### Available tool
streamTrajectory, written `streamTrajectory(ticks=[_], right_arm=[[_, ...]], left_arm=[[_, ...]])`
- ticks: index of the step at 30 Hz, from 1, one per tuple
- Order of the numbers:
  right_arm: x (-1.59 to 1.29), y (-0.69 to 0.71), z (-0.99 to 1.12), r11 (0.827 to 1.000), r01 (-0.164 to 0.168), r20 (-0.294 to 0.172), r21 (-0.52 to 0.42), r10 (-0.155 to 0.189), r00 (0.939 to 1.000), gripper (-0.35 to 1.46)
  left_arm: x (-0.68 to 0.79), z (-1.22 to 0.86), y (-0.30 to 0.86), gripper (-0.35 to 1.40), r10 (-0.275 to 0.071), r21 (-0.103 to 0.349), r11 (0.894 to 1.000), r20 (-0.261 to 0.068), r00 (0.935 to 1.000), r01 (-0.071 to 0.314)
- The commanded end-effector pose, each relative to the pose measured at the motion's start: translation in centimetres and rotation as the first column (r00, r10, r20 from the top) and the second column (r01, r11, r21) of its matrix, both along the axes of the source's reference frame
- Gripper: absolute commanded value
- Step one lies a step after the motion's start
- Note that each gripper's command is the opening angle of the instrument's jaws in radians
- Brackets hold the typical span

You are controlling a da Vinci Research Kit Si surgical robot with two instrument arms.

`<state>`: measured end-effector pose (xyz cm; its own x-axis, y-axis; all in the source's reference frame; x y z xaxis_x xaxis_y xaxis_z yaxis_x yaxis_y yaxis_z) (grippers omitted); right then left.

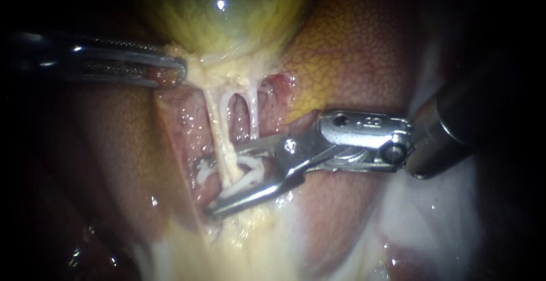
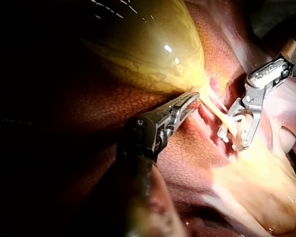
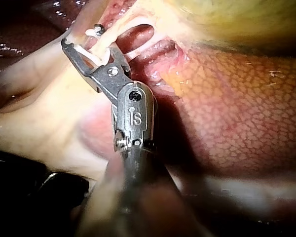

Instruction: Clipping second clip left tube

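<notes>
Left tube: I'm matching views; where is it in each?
Endoscope: left tube runs from the gallbladder into the clip held in right instrument's jaws.
Left wrist: tube ahead of left instrument, entering those jaws.
Right wrist: tube between its instrument's jaws.
Shared landmark: gallbladder.

Two instruments [image 1: 181, 68] [image 1: 233, 178], two tubes [image 1: 218, 123] [image 1: 253, 116], two white clips [image 1: 203, 173] [image 1: 250, 174], one gallbladder [image 1: 227, 13], one liver [image 1: 358, 59].

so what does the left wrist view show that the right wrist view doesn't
Only the left wrist view: the left instrument, its end effector shut on the gallbladder at its narrow end. Only the right wrist view: the right instrument from behind, close up, hinge and shaft. Both: its jaws standing wide, carrying a white clip astride the left tube, with liver and some gallbladder alongside.
</notes>
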<state>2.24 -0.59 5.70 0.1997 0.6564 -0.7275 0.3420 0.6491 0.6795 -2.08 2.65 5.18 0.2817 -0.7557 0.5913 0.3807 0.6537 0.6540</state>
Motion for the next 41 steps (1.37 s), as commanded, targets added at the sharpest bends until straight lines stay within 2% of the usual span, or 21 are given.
streamTrajectory(ticks=[1,10,15,23,25,41], right_arm=[[0.00,0.00,-0.04,1.000,0.001,-0.006,-0.003,-0.001,1.0000,0.34],[-0.02,-0.04,-0.31,1.000,0.014,-0.025,-0.009,-0.014,0.9996,0.25],[0.00,-0.01,-0.32,1.000,0.014,-0.026,-0.008,-0.014,0.9996,0.02],[0.02,0.01,-0.30,1.000,0.012,-0.025,-0.007,-0.013,0.9996,-0.19],[0.03,0.01,-0.30,1.000,0.015,-0.019,0.009,-0.015,0.9997,-0.35],[0.10,0.01,-0.29,1.000,0.019,-0.017,0.019,-0.018,0.9997,-0.35]], left_arm=[[0.00,0.00,0.00,-0.35,0.000,0.000,1.000,0.000,1.0000,0.000],[0.00,0.00,0.00,-0.35,0.000,0.000,1.000,0.000,1.0000,0.000],[0.00,0.00,0.00,-0.35,0.000,0.000,1.000,0.000,1.0000,0.000],[0.00,0.00,0.00,-0.35,0.000,0.000,1.000,0.000,1.0000,0.000],[0.00,0.00,0.00,-0.35,0.000,0.000,1.000,0.000,1.0000,0.000],[0.00,0.00,0.00,-0.35,0.000,0.000,1.000,0.000,1.0000,0.000]])
